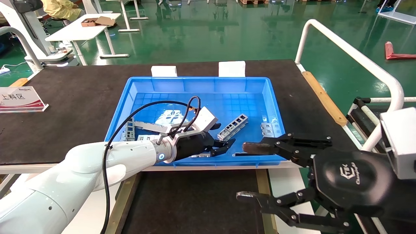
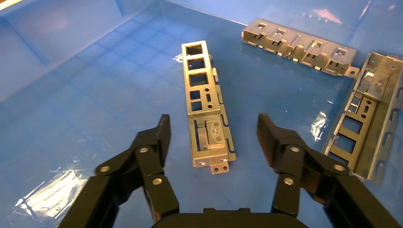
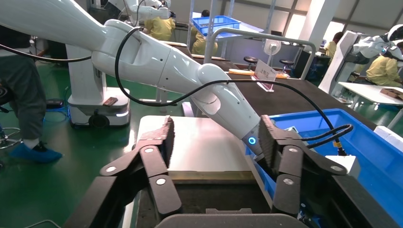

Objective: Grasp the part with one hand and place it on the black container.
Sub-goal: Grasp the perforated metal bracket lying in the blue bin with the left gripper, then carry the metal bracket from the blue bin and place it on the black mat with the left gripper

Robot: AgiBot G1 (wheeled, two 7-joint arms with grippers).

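The part (image 2: 205, 104), a slim silver-grey channel bar with rectangular windows, lies flat on the blue bin's floor (image 1: 233, 126). My left gripper (image 2: 212, 130) is open; its two fingers straddle the bar's near end without touching it. In the head view the left gripper (image 1: 226, 134) reaches into the bin's front half. The black container (image 1: 195, 201) with its brass side rails (image 1: 121, 201) sits in front of the bin, below it, with nothing on it. My right gripper (image 1: 247, 172) hangs open and empty over the container's right edge, and the right wrist view shows it (image 3: 216, 137) above the container (image 3: 209, 197).
The blue bin (image 1: 201, 83) holds more metal pieces: two beside the part (image 2: 299, 46) (image 2: 368, 114), one at its right wall (image 1: 268, 128) and some at its left (image 1: 130, 130). A sign (image 1: 21, 99) stands far left. A white rail (image 1: 351, 55) runs along the right.
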